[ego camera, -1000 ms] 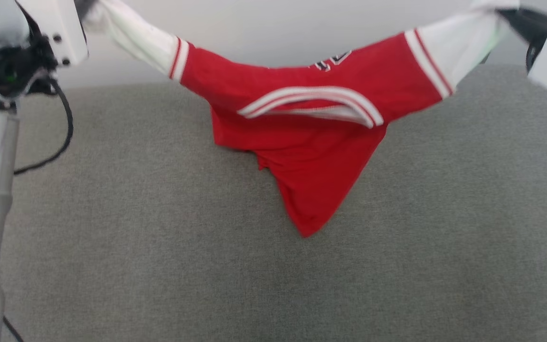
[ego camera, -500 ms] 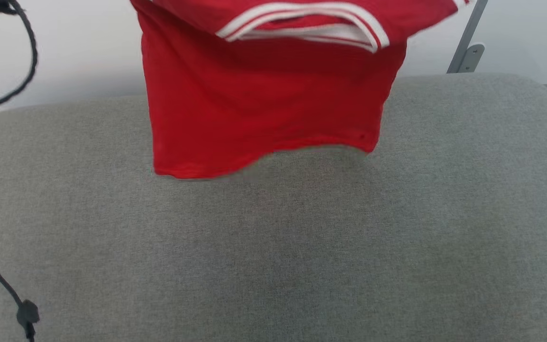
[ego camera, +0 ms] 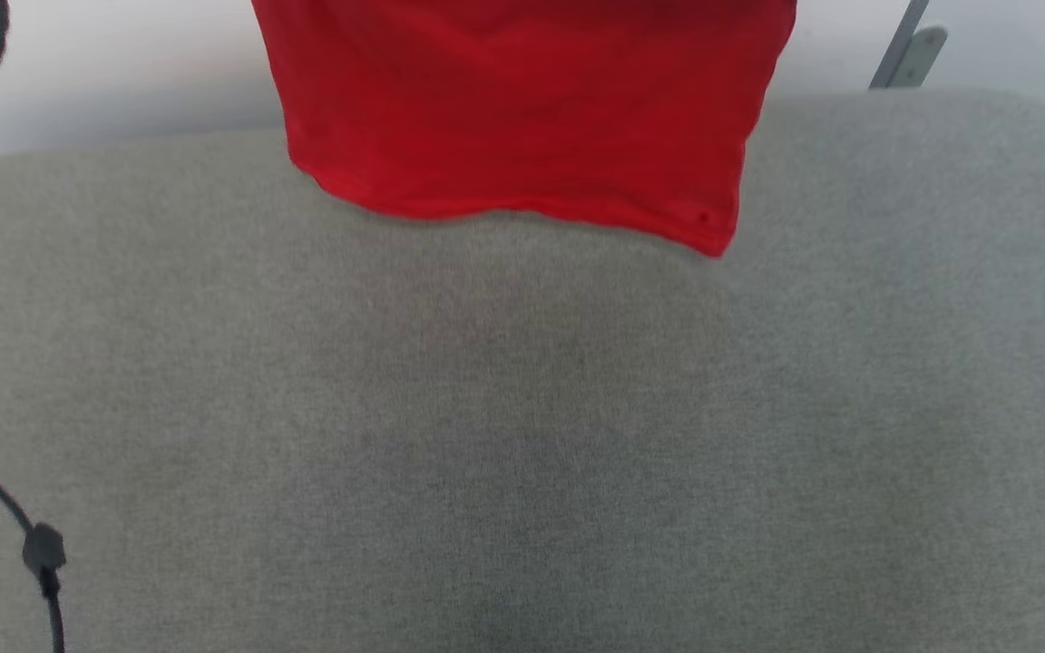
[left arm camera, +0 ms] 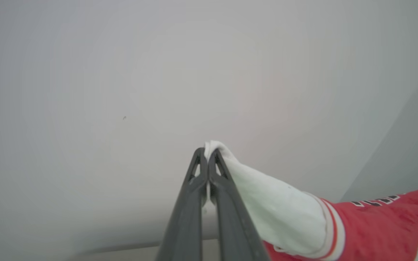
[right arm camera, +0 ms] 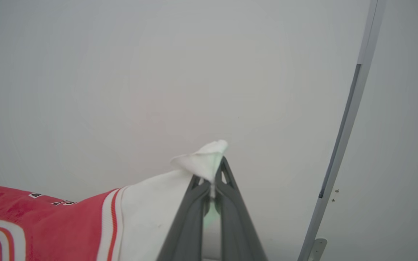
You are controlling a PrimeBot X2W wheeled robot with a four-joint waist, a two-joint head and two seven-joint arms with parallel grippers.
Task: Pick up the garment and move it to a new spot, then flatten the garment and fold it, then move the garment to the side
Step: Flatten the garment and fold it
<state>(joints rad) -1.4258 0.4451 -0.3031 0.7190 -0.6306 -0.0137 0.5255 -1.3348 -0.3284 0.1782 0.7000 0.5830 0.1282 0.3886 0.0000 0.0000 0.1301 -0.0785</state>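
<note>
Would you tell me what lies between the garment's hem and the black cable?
Head view: bare grey upholstery between the garment and the black cable, nothing else.

Grey fabric surface (ego camera: 522, 435), pale wall (ego camera: 123, 82)

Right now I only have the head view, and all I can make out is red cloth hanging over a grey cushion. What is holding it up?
Observer: The left gripper is shut on the tip of one white sleeve of the garment.
Operator: And the other side?
Observer: The right gripper is shut on the tip of the other white sleeve.
Operator: Is it plain red all over?
Observer: No. The sleeves are edged in red and white stripes, and black lettering with a white outline runs across the red body.
</note>
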